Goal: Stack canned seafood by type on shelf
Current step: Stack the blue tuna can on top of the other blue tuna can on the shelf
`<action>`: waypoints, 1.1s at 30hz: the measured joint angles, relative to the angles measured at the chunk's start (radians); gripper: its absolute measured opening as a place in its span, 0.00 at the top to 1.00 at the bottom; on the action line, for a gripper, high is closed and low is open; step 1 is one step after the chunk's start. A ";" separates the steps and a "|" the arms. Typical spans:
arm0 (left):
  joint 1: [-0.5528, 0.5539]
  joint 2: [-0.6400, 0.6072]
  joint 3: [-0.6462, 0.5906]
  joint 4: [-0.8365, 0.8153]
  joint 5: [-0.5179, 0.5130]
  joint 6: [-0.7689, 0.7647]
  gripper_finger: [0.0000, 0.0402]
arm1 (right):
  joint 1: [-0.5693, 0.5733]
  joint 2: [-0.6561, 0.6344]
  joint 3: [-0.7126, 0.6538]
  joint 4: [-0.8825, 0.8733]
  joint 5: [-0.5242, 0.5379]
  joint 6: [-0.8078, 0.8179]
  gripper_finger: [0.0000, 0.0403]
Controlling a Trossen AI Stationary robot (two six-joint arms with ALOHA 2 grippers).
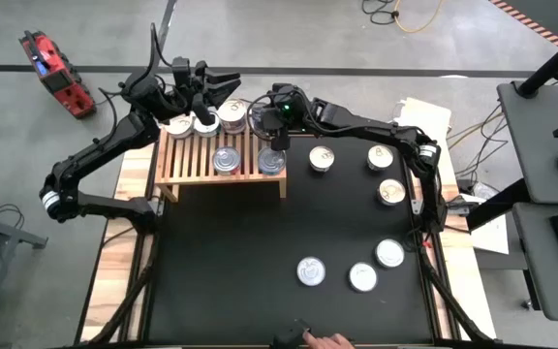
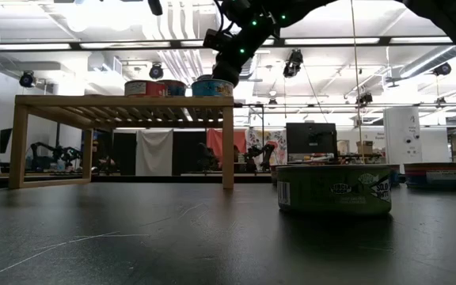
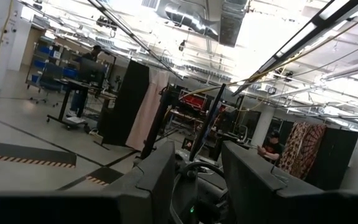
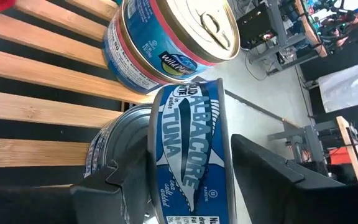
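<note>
Right now the right pincer (image 4: pixel 188 180) hangs over the shelf's (image 1: pixel 187 163) right end, fingers apart around a blue albacore tin (image 4: pixel 188 149) held just above another tin; the left pincer (image 1: pixel 213 89) waits part-open at the far edge.

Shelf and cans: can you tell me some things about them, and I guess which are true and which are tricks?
1. Six cans sit on the black mat, off the shelf. True.
2. The shelf is empty. False: several cans stand on it.
3. The right gripper is over the shelf, at a blue tuna can. True.
4. The tuna can stands on bare slats. False: it is held just above another can.
5. The left gripper holds a can. False: it is open and empty, up by the shelf's back edge.
</note>
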 joint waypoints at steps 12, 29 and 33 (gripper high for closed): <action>0.000 0.000 0.000 -0.007 0.000 0.000 0.71 | 0.011 -0.001 0.000 -0.004 -0.014 0.065 0.48; 0.000 0.000 0.000 -0.020 0.000 0.000 0.71 | 0.023 -0.004 0.000 -0.061 -0.016 0.155 0.38; 0.000 0.000 0.000 -0.021 0.000 0.000 0.71 | 0.023 -0.005 0.000 -0.061 -0.016 0.171 0.35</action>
